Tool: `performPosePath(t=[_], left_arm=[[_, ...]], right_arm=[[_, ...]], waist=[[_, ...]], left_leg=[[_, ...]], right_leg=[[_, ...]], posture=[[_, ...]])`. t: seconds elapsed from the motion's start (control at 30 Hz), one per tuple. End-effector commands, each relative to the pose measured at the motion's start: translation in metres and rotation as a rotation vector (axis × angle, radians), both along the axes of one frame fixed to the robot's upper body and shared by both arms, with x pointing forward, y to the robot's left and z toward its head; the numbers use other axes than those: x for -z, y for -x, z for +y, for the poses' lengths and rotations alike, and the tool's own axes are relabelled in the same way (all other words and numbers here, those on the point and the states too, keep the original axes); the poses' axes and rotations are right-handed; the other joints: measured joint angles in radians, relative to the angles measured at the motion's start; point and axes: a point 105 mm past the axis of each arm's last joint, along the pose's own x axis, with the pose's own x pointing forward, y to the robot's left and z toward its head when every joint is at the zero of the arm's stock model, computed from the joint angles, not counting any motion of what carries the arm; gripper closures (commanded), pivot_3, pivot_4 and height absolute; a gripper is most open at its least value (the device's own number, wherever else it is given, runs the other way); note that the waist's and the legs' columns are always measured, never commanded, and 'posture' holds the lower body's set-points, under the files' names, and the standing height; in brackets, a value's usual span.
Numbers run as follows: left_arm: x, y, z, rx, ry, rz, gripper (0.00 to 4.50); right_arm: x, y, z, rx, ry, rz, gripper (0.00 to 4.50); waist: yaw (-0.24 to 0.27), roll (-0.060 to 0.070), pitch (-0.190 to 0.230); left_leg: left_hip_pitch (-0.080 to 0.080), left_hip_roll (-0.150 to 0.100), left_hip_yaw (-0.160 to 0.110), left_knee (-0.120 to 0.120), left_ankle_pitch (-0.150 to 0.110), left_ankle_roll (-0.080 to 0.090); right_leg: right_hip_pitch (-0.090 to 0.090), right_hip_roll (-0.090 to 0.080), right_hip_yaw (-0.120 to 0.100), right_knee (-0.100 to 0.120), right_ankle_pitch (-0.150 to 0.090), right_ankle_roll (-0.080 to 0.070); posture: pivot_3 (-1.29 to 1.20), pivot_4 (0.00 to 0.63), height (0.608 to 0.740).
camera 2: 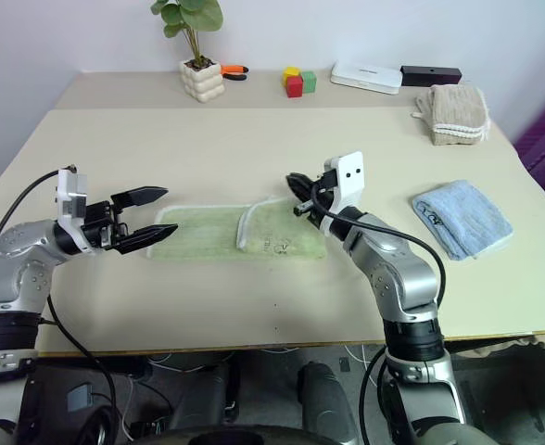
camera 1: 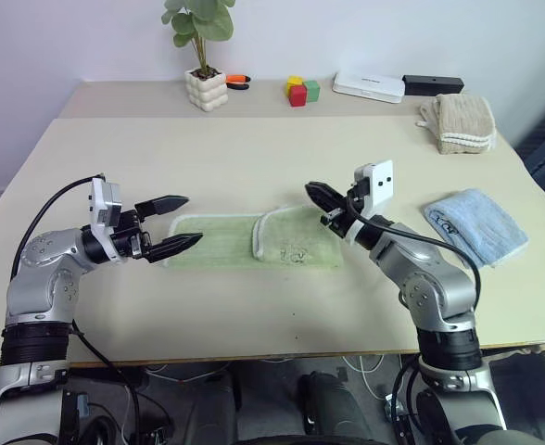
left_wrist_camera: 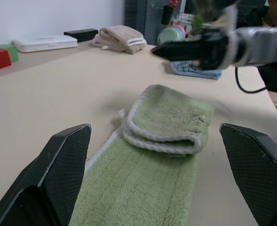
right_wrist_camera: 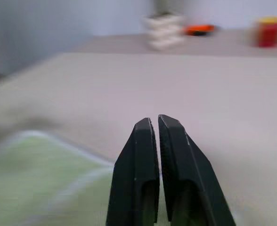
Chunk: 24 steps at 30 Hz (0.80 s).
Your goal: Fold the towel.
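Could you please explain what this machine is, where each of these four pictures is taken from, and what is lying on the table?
This is a humanoid robot with two arms, each ending in a gripper of two black fingers. Two pictures come from cameras in its head, looking down over the arms; the other two come from cameras on its wrists, looking along the fingers. The left gripper is open and empty beside the green towel, whose right end is folded over itself. The right gripper is shut, holding nothing, above the towel's folded end. Also on the table: a blue towel, a beige towel, a potted plant, coloured blocks and a white box.
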Motion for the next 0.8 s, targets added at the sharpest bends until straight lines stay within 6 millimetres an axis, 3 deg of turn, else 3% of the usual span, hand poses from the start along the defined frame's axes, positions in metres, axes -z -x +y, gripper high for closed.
performPosePath(t=[0.03,0.2,0.37,0.57,0.7,0.8], left_arm=[[-0.008,0.002,0.000,0.000,-0.004,-0.036,0.00],[-0.008,0.004,0.000,-0.003,-0.003,-0.038,0.00],[-0.009,0.005,0.003,-0.016,-0.003,-0.036,0.00],[-0.008,0.004,-0.003,-0.008,0.004,-0.040,0.00],[-0.008,0.005,-0.003,-0.008,0.003,-0.041,0.00],[-0.007,0.005,-0.003,-0.011,0.002,-0.038,0.00]], right_arm=[[0.010,-0.006,0.004,0.034,0.020,-0.055,4.41],[0.043,0.000,0.016,0.009,0.026,-0.009,4.41],[0.052,0.003,0.017,-0.007,0.069,-0.021,4.41],[0.080,0.002,0.014,0.013,0.152,0.004,4.41],[0.068,0.001,0.013,0.004,0.142,-0.020,4.41],[0.039,0.000,0.013,0.001,0.113,-0.078,4.41]], waist=[[-0.003,0.000,0.000],[-0.006,0.000,0.000],[-0.004,0.000,0.000],[-0.004,0.000,0.000],[-0.004,0.000,0.000],[-0.003,0.000,0.000]], left_leg=[[0.000,0.000,0.000,0.000,0.000,0.000],[0.000,0.000,0.000,-0.001,0.000,0.000],[0.000,0.000,0.000,0.000,0.000,0.000],[0.000,0.000,0.000,0.000,0.000,0.000],[0.001,0.000,0.000,0.000,0.000,0.000],[0.001,0.000,0.000,0.000,0.000,0.000]], right_leg=[[0.000,0.000,0.000,0.000,0.000,0.000],[-0.001,0.001,0.000,0.001,0.001,0.003],[0.000,0.000,0.000,0.001,0.000,0.001],[0.000,0.000,0.000,0.001,0.000,0.000],[0.000,0.000,0.000,0.001,0.000,0.001],[0.000,0.000,0.000,0.001,0.001,0.001]], posture=[[0.00,0.150,0.740],[0.00,0.150,0.740],[0.00,0.150,0.740],[0.00,0.150,0.740],[0.00,0.150,0.740],[0.00,0.150,0.740]])
